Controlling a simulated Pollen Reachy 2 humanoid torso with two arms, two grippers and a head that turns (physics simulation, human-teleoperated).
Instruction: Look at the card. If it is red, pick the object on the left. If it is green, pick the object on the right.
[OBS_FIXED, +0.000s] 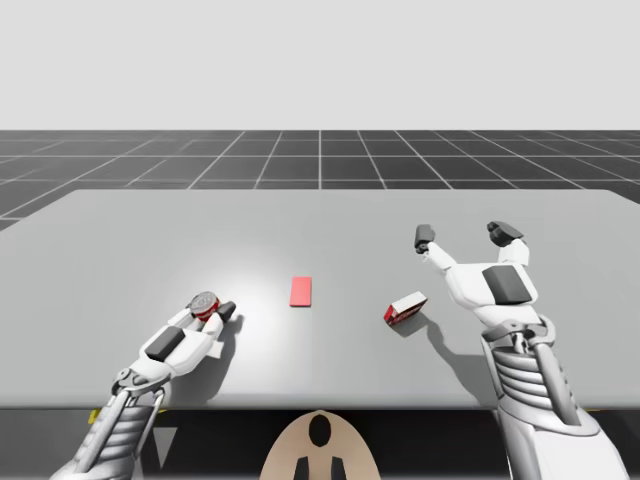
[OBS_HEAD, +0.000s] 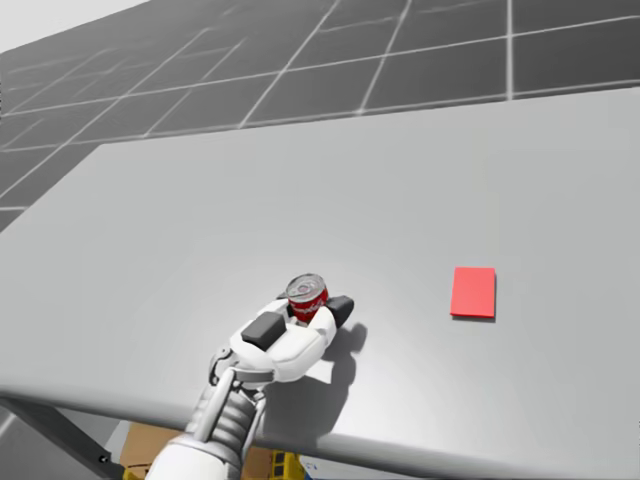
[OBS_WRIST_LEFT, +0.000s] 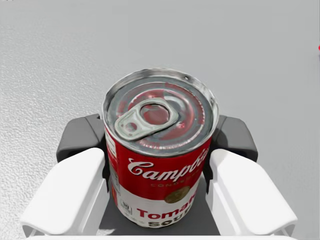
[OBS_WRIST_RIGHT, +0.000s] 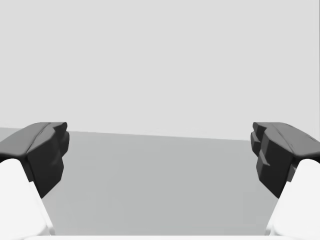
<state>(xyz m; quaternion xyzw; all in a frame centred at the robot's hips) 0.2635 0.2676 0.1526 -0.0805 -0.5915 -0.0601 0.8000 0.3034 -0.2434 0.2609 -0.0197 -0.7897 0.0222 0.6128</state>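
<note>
A red card (OBS_FIXED: 301, 291) (OBS_HEAD: 473, 292) lies flat in the middle of the grey table (OBS_FIXED: 120, 240). Left of it stands an upright red and white can (OBS_FIXED: 205, 303) (OBS_HEAD: 306, 296) (OBS_WRIST_LEFT: 159, 150) with a silver pull-tab lid. My left gripper (OBS_FIXED: 211, 309) (OBS_HEAD: 311, 306) (OBS_WRIST_LEFT: 159, 142) is shut on it, with a dark pad pressed against each side, low over the table. Right of the card lies a small red and white box (OBS_FIXED: 405, 308). Beyond and to the right of the box, my right gripper (OBS_FIXED: 468, 236) (OBS_WRIST_RIGHT: 160, 150) stands open, with nothing between its fingers.
The table's front edge (OBS_HEAD: 420, 462) runs just behind my left wrist. Bare grey tabletop stretches beyond the card and the can.
</note>
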